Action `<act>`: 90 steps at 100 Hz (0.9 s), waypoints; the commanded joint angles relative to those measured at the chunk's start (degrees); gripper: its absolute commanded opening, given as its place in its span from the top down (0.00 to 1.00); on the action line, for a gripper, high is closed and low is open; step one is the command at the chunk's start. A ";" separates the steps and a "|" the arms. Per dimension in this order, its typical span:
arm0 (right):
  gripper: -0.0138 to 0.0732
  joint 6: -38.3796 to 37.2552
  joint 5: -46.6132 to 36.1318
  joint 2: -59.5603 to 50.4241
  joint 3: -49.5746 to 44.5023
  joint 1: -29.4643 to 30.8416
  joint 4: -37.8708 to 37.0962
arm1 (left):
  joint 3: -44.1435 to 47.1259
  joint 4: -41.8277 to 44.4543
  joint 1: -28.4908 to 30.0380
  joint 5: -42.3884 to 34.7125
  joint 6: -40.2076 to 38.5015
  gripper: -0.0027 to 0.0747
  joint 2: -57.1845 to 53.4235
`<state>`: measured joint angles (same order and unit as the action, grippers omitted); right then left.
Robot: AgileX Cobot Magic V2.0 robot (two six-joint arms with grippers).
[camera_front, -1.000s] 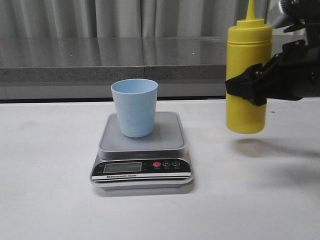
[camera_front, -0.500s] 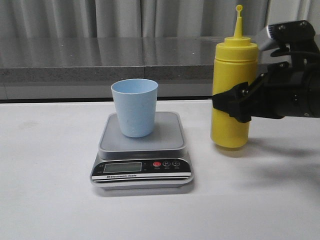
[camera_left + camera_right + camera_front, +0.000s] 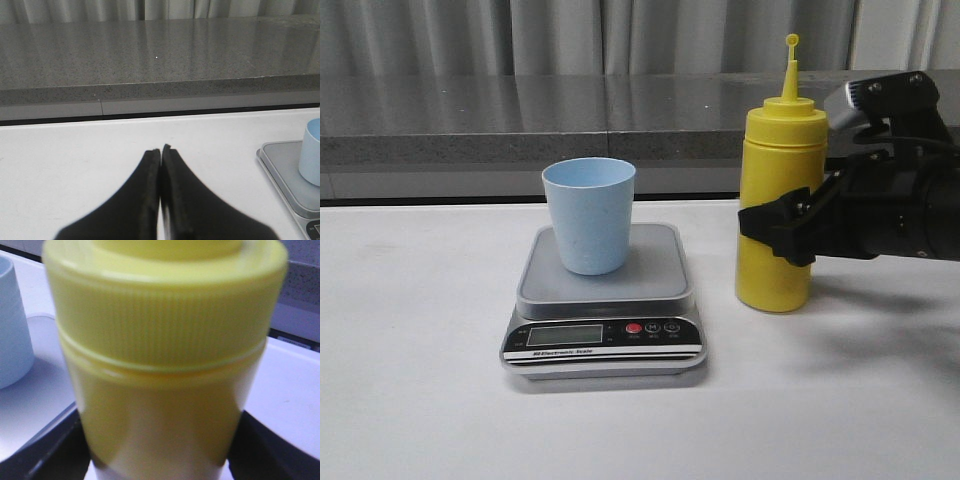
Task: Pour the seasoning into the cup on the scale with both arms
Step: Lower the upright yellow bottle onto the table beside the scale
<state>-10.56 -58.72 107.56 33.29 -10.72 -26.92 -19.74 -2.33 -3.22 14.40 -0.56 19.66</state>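
Right gripper (image 3: pixel 788 226): I have its black fingers clamped round the middle of the tall yellow plastic squeeze bottle (image 3: pixel 775 190), one finger visible at each side of the body in the right wrist view. The bottle stands upright, its base apparently on the white table (image 3: pixel 410 380), just right of the flat silver-grey digital scale (image 3: pixel 604 310). I judge a mid-body grip suits this: it sits high enough to tip the bottle over the cup, and a squeeze there would push seasoning out.

Nozzle (image 3: pixel 792 68) points straight up, and the small round cap appears to sit on the tip. If it is closed, nothing pours until it comes off, which I take to be the second arm's job.

Left gripper (image 3: pixel 160 192): fingers pressed together, holding nothing, parked high over bare table to the left of the scale, well apart from the bottle. It is not visible in the front view.

Small pale blue plastic tumbler (image 3: pixel 588 214): upright on the scale's platform, toward its far left part, mouth open. It sits there so the pour can be weighed. The display is too small to read.

Pouring not yet begun. The bottle must travel left and tilt over the tumbler's rim.
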 commanded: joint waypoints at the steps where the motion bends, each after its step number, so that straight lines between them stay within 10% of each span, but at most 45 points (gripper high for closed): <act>1: 0.64 0.68 -3.91 -1.85 1.04 -0.14 0.37 | -1.40 -0.47 0.03 -5.10 -0.25 0.99 0.42; 25: 0.63 0.68 -3.91 -1.86 1.04 -0.14 0.37 | -1.40 -0.47 0.03 -5.10 -0.25 0.99 0.42; 58: 0.25 0.63 -3.91 -1.86 0.76 -0.14 0.37 | -1.40 -0.47 0.03 -5.10 -0.25 0.99 0.42; 90: 0.19 0.63 -4.76 -1.86 0.19 -0.14 0.42 | -1.40 -0.47 0.03 -5.10 -0.25 0.99 0.42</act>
<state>-10.34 -58.84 107.89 33.06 -10.72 -26.92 -19.74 -2.33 -3.22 14.40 -0.56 19.66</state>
